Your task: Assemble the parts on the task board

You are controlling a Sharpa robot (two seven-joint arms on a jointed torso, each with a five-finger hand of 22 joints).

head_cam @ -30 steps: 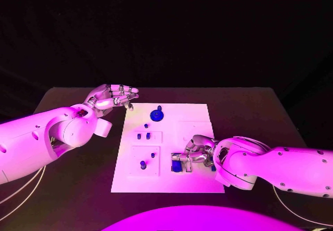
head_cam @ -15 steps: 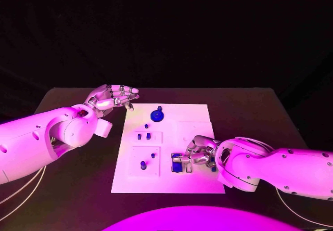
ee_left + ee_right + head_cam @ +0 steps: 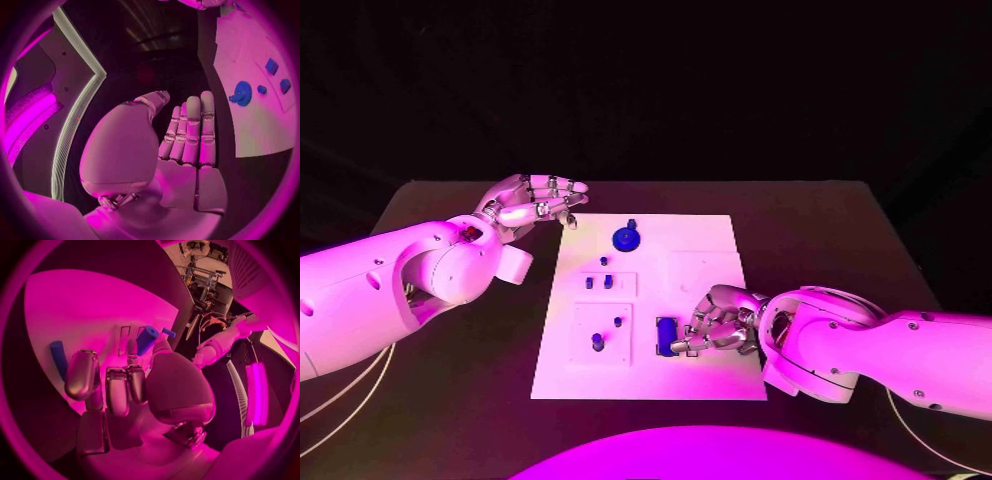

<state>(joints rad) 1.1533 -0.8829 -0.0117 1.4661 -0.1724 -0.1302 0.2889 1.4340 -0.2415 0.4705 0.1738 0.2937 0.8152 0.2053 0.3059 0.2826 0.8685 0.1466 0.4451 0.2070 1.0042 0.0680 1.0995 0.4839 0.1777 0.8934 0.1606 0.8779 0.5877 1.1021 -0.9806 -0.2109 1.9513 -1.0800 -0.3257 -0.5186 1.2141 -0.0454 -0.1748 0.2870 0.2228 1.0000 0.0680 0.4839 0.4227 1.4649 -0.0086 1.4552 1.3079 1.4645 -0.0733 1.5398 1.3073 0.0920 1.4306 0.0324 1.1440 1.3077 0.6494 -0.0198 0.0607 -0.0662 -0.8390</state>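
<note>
- Right hand (image 3: 715,325) now slightly higher than a second ago, fingers curled down over the blue part (image 3: 668,336) at the lower middle of the task board (image 3: 711,232).
- In the right wrist view, same hand (image 3: 128,385) bent over the white plate, a blue cylinder (image 3: 147,339) just past the fingertips (image 3: 132,347); cannot tell whether pinched or merely touched.
- Blue part itself shifted little: earlier partly covered by the fingers, now mostly uncovered with a fingertip at its near end.
- Another blue rod (image 3: 58,358) lying on the board to one side of the right hand, apart from it.
- Left hand (image 3: 534,203) unchanged since the earlier frames, hovering off the board's far left corner, fingers loosely curled, gripping nothing.
- In the left wrist view, left hand (image 3: 181,145) with fingers straight and close together, palm bare, thumb arched alongside.
- Round blue knob (image 3: 626,238) standing at the far middle of the board, same spot as before.
- Small blue pegs (image 3: 597,283) in the recessed squares on the board's left half, one further peg (image 3: 597,343) nearer; all unmoved.
</note>
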